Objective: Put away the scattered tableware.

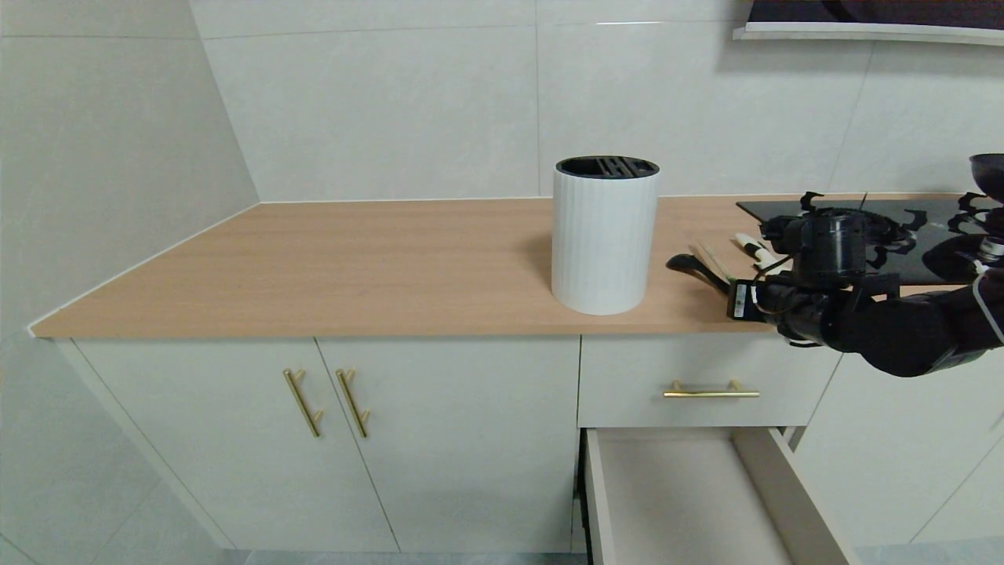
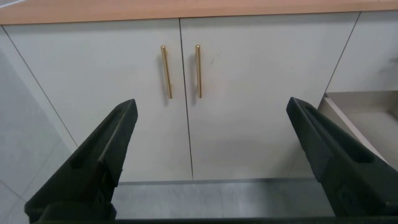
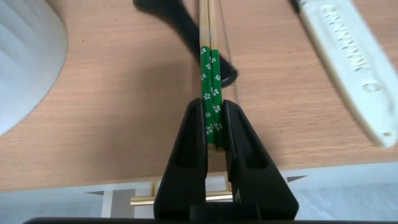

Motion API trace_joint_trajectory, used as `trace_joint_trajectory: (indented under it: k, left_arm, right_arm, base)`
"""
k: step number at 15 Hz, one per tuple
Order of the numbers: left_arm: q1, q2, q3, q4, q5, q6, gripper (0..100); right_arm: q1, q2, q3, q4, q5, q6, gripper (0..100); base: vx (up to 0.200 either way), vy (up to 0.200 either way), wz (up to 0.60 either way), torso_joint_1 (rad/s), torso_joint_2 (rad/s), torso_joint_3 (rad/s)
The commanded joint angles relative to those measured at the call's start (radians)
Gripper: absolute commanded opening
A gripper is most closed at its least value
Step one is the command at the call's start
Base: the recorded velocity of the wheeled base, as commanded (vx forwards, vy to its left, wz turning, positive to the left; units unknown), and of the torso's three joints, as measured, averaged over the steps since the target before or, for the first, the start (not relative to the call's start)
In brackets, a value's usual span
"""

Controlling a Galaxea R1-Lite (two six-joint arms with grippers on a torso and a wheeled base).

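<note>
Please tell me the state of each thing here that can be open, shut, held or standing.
Left claw: open, empty.
Right claw: shut on the chopsticks.
Lower drawer: pulled open.
Upper drawer: shut.
Cabinet doors: shut.
White holder: upright.

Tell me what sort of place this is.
Probably a kitchen: a wooden counter over white cabinets with a drawer pulled open, a black cooktop set into the counter, and a white holder with chopsticks near it.
</note>
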State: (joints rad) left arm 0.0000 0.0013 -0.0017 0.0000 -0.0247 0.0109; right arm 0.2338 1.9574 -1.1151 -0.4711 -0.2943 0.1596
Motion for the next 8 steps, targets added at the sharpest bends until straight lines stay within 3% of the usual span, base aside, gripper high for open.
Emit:
trace_joint_trajectory:
  k: [1,8]
  left_arm:
    - [0.0,0.0,0.0,0.0,0.0,0.0,100]
    - [0.0,0.0,0.0,0.0,0.0,0.0,100]
  right_arm:
    - [-0.005,-0.025,0.0,0.002,0.001,0.0,0]
    - [-0.002,-0.161,0.067,0.038,0.012,0.0,0]
  base:
    - [0.0,0.0,0.0,0.0,0.0,0.0]
    - [0.0,0.0,0.0,0.0,0.0,0.0]
